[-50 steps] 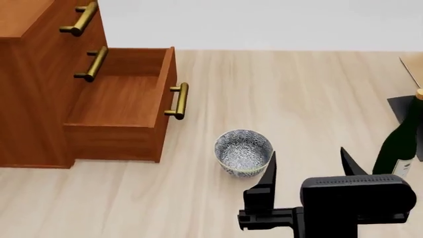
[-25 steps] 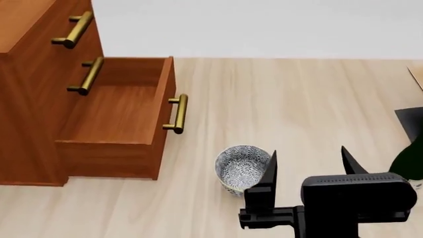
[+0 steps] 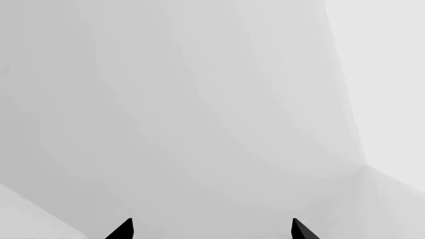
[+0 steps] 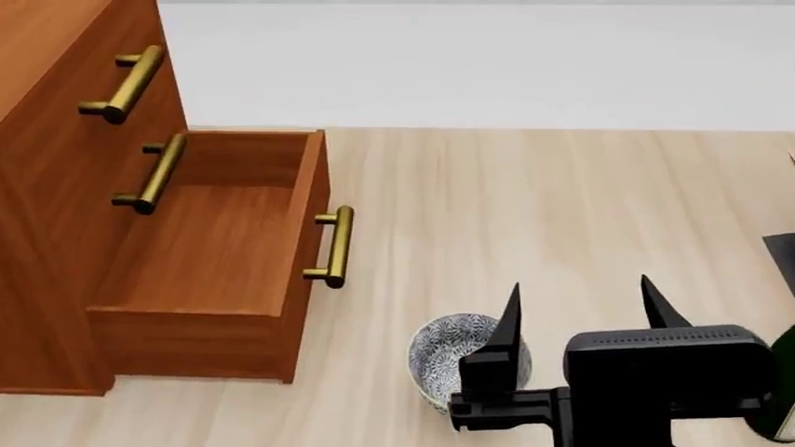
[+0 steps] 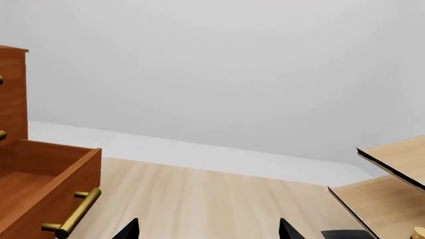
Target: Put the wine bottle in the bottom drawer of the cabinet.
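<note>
**Open drawer, bottle at the frame's edge**

Pale wood-grain flooring runs back to a plain white wall. At the left of the head view stands the reddish-brown wooden cabinet of stacked drawers (image 4: 56,121), its upper fronts closed, each carrying a brass bar handle (image 4: 125,84). Its lowest box, the bottom drawer (image 4: 218,251), is pulled out; the inside shows only bare wooden boards. Its brass handle faces the open floor.

Near the drawer's front corner, on the floor, sits a round blue-and-white patterned ceramic bowl (image 4: 437,349); part of its inside is hidden behind the arm, and what shows holds nothing.

The dark green glass wine bottle (image 4: 784,419) shows only as a sliver at the lower right edge of the head view, well apart from the drawer, beside the black housing of the right arm.

The right tool (image 4: 580,312) hovers above the bowl with its two pointed black fingers apart and nothing between them. The left tool (image 3: 211,230) appears only in its wrist view, tips spread wide against blank grey-white surfaces. A pale light-wood slanted rack (image 5: 391,174) shows in the right wrist view.
</note>
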